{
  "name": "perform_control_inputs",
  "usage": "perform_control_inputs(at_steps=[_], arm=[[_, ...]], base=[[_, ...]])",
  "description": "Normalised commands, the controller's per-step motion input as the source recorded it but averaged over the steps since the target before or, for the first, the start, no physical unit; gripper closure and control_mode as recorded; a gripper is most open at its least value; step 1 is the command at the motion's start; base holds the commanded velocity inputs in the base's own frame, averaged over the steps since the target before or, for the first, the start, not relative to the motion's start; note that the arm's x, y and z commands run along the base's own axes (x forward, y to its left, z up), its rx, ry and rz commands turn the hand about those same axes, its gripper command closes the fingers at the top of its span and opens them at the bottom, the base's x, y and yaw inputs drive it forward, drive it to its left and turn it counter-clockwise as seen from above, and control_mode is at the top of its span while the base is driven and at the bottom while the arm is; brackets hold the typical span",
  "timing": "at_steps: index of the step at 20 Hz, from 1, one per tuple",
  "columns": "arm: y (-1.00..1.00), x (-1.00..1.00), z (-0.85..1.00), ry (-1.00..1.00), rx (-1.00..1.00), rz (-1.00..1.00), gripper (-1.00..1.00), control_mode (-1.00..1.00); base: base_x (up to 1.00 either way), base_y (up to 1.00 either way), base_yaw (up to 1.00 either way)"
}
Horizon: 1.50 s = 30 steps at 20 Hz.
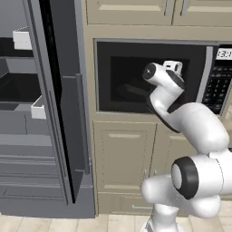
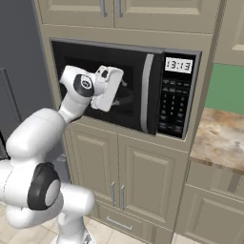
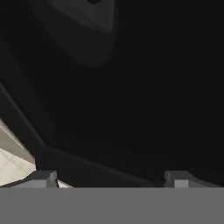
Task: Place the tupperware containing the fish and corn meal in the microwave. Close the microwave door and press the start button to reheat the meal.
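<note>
Reaching toward the microwave (image 2: pixel 143 90) at the centre of the right base view, the gripper (image 3: pixel 109 177) had its jaws spread wide with nothing between them, close against the dark glass of the microwave door (image 2: pixel 116 90), which sat shut; its silver handle (image 2: pixel 147 93) stood right of the hand

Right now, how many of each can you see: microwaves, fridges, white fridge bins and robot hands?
Microwave: 1
Fridge: 1
White bins: 2
Robot hand: 1
Total: 5
</note>
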Motion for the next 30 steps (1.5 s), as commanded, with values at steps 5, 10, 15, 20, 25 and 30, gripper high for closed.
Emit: perform_control_inputs(at_steps=[5,10,15,20,25,30], arm=[[-0.5,0.46,-0.01,-0.03,0.16,0.23,-1.0,-1.0],[-0.39,0.48,-0.16,-0.1,0.09,0.27,-1.0,-1.0],[-0.05,0.04,-0.08,-0.1,0.01,0.16,-1.0,-1.0],[0.42,-0.83,0.08,-0.07,0.01,-0.02,-1.0,-1.0],[0.13,-0.88,0.32,-0.03,0.16,-0.12,-1.0,-1.0],[-0.01,-0.91,0.16,-0.07,0.41,-0.21,-1.0,-1.0]], base=[[0.0,0.0,0.0],[0.0,0.0,0.0],[0.0,0.0,0.0],[0.0,0.0,0.0],[0.0,0.0,0.0],[0.0,0.0,0.0]])
